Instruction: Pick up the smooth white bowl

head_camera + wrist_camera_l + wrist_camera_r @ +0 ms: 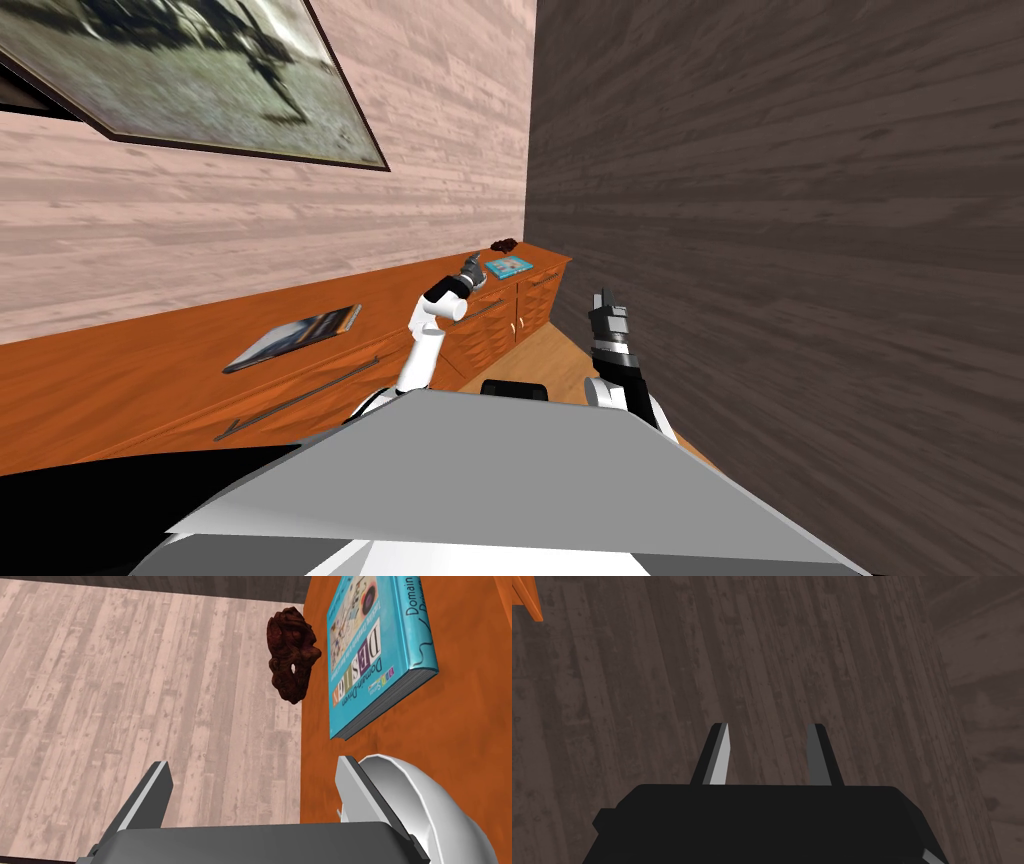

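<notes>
The smooth white bowl [435,816] rests on the orange sideboard top [465,726], close to my left gripper [252,768]. That gripper is open with nothing between its fingers. The bowl lies outside the gap, right against the outer side of one finger [352,786]. In the head view my left gripper [472,268] is stretched out over the far end of the sideboard [180,370]. My right gripper [603,300] is held up near the dark wall, open and empty [768,726].
A teal book [372,651] [509,266] lies just beyond the bowl, and a dark red-brown lumpy object [292,653] [504,244] sits past it by the pink plank wall. A flat magazine [295,336] lies nearer on the sideboard. A dark wood wall [800,250] closes the right side.
</notes>
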### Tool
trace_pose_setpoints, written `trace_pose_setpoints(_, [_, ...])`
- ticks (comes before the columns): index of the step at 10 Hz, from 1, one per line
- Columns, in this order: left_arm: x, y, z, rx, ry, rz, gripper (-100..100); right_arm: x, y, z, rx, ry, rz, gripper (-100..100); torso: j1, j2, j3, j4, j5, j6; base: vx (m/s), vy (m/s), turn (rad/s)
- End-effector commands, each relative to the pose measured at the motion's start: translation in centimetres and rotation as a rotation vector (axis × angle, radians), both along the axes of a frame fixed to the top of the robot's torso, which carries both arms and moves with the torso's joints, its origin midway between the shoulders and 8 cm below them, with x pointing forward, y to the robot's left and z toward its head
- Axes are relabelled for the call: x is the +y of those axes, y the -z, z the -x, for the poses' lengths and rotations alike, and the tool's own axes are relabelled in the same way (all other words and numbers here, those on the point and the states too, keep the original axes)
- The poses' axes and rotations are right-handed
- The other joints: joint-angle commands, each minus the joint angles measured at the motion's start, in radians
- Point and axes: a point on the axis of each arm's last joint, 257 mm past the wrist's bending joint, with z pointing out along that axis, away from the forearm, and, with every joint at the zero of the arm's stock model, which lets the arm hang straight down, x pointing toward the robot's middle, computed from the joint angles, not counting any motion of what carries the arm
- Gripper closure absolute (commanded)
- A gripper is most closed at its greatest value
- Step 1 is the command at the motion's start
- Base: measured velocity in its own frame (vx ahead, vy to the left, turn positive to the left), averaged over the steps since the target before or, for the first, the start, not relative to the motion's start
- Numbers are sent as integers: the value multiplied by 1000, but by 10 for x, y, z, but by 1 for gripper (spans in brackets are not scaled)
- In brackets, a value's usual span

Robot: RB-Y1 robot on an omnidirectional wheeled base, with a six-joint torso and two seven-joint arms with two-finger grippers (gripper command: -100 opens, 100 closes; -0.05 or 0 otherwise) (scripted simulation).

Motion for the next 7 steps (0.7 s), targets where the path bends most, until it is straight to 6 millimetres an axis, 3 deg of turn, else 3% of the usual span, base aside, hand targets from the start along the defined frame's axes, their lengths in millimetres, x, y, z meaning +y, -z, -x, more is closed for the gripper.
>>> trace_pose_setpoints(1, [0, 3, 1, 21, -1, -3, -100, 0, 0, 0, 0, 0, 0, 0, 0, 0, 0, 0, 0, 0, 0, 0, 0])
trace_pose_setpoints(2, [-7, -2, -7, 39, 13, 9, -100, 0, 0, 0, 0, 0, 0, 0, 0, 0, 0, 0, 0, 0, -20, 10, 1])
trace_pose_setpoints(4, [-6, 11, -8, 88, 9, 1, -100, 0, 0, 0, 0, 0, 0, 0, 0, 0, 0, 0, 0, 0, -16, 8, -4])
trace_pose_setpoints(5, [-13, 4, -15, 101, 23, 13, -100, 0, 0, 0, 0, 0, 0, 0, 0, 0, 0, 0, 0, 0, -19, 15, 1])
trace_pose_setpoints(7, [-12, 18, -15, 153, 17, 4, -100, 0, 0, 0, 0, 0, 0, 0, 0, 0, 0, 0, 0, 0, -14, 8, -4])
